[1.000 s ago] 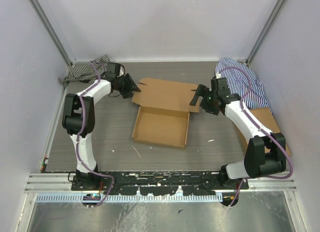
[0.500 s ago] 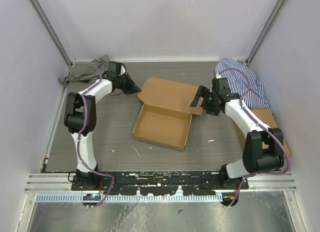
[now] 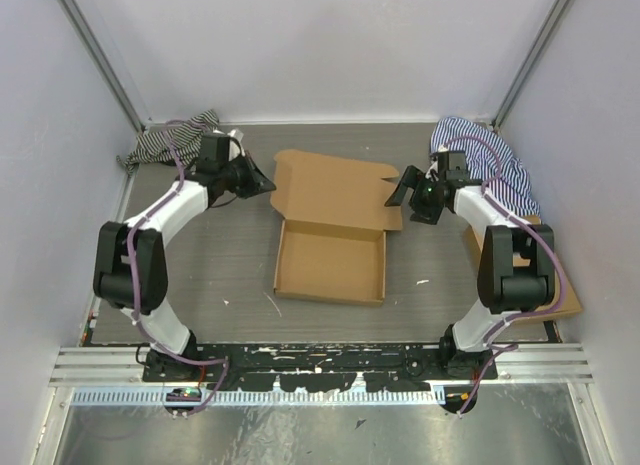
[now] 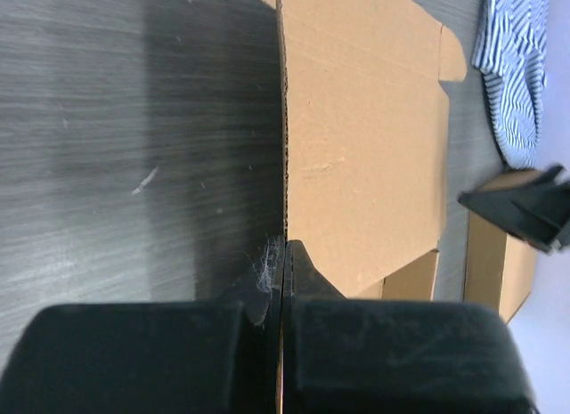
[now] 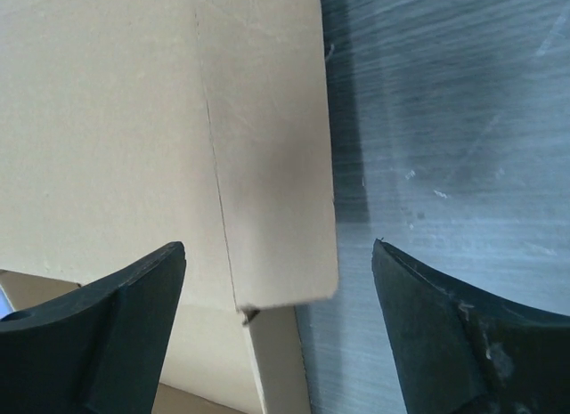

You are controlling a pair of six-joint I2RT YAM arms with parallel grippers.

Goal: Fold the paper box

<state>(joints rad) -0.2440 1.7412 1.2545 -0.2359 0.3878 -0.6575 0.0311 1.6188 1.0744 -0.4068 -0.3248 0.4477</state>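
Note:
The paper box [image 3: 330, 265] lies mid-table as a shallow brown tray with its lid panel [image 3: 335, 190] spread out behind it. My left gripper [image 3: 265, 185] is shut on the lid's left side flap. In the left wrist view that flap [image 4: 285, 120] stands edge-on, pinched between the black fingers of the gripper [image 4: 285, 254]. My right gripper [image 3: 405, 195] is at the lid's right end, open. In the right wrist view the right side flap [image 5: 267, 165] sits between the spread fingertips of the gripper [image 5: 278, 245], touching neither.
Striped cloths lie at the back left [image 3: 170, 140] and back right [image 3: 490, 165]. A flat brown cardboard rectangle [image 3: 550, 255] rests by the right wall under the right arm. The enclosure walls stand close on three sides.
My left gripper has shut on the lid's left flap. The box has turned and shifted a little right. The right gripper has come down a little, with its jaws slightly narrower.

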